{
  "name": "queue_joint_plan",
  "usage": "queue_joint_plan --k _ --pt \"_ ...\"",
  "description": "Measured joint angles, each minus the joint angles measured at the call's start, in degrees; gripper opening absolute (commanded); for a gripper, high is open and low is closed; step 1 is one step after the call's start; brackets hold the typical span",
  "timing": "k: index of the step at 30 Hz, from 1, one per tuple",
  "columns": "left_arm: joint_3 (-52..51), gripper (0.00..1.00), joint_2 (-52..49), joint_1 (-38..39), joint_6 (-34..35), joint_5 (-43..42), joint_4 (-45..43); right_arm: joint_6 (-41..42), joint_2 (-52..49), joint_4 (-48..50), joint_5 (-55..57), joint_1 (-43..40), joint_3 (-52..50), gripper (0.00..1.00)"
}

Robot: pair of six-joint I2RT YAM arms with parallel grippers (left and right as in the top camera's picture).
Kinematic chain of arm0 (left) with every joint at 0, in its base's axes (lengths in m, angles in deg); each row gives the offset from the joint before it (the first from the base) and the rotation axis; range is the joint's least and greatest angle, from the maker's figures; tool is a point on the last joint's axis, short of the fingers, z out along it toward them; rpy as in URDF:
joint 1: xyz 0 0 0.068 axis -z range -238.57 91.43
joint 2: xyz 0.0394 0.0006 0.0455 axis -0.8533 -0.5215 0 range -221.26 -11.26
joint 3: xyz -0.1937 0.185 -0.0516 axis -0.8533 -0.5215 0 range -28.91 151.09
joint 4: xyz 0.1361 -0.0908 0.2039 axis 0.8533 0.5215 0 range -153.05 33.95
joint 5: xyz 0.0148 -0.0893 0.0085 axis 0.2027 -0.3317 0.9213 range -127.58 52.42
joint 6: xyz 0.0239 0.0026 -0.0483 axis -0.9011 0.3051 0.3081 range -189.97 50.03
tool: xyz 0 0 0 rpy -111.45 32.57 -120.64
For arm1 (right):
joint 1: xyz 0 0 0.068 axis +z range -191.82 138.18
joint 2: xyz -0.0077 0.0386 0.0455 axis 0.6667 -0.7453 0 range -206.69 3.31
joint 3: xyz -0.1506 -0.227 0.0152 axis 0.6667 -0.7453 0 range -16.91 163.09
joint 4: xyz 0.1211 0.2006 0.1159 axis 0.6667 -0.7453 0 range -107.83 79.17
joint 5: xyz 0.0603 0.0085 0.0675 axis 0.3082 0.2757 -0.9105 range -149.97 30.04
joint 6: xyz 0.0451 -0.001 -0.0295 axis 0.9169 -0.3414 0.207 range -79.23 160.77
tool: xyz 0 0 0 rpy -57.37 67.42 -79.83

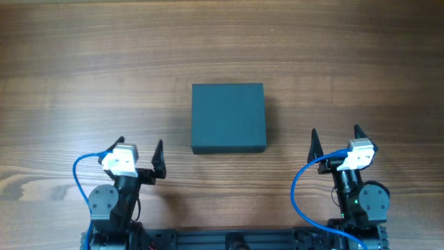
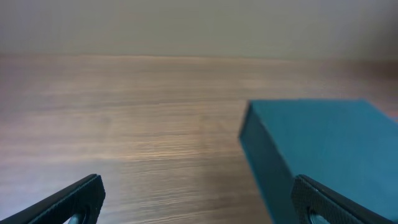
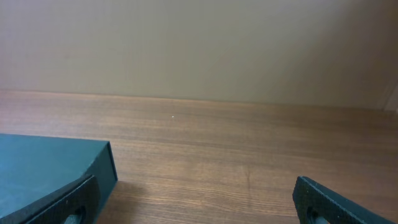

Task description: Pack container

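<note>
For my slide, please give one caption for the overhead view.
Closed container on the table; left fingers and right fingers open, not touching it.

container (image 1: 228, 117) closed, inside hidden; lid seam and hinge too faint to make out from overhead. Left wrist view soft: container runs off right and bottom edges, left gripper (image 2: 198, 185) fingers (image 2: 74, 198) cut at bottom. Right wrist: container cropped at left edge, near corner behind right gripper (image 3: 196, 185) fingers (image 3: 68, 202). Arm bases (image 1: 105, 208) cut by overhead's bottom edge. Worktop (image 1: 69, 69) front edge in frame.
</note>
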Motion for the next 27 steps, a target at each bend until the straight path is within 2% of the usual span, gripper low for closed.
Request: queue_joint_plan --k 9,27 --pt "0.0 1.0 0.0 0.0 -4.3 -5.9 0.0 0.0 0.0 0.0 0.0 0.0 0.0 1.0" --pt "0.0 1.0 0.0 0.0 -5.1 -6.7 0.0 0.0 0.0 0.0 0.0 0.0 0.0 1.0"
